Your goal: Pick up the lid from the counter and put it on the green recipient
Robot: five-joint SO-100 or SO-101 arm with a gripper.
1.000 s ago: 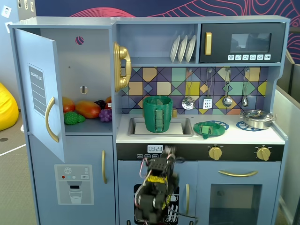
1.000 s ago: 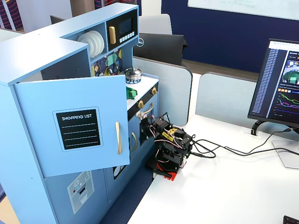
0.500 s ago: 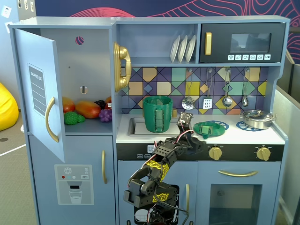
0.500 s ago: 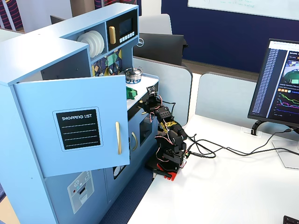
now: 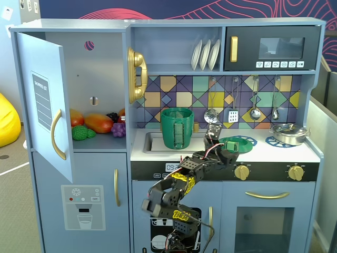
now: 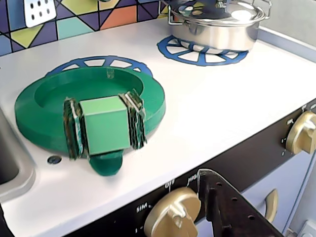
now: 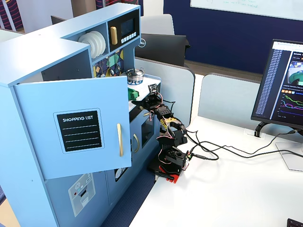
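Note:
The lid [image 6: 44,106] is a round green disc with a light green block knob [image 6: 105,123] at its near edge. It lies on a blue burner ring on the white counter [image 6: 222,108]. It also shows in both fixed views: lid [image 5: 238,143], lid [image 7: 134,94]. The green recipient [image 5: 177,128] stands upright in the sink, left of the lid. My gripper [image 5: 225,151] hovers at the counter's front edge, just short of the lid. One dark finger [image 6: 222,207] shows, nothing touching its tip. The jaws hold nothing.
A shiny steel pot [image 6: 217,24] sits on the second blue burner ring [image 6: 202,54], right of the lid. Gold stove knobs [image 6: 173,217] stick out of the front panel below the gripper. The open fridge door [image 5: 45,105] holds toy fruit behind it.
The arm has risen from a folded pose in front of the lower cabinet up to counter height. The gripper has swung right toward the lid. Lid and recipient have not moved.

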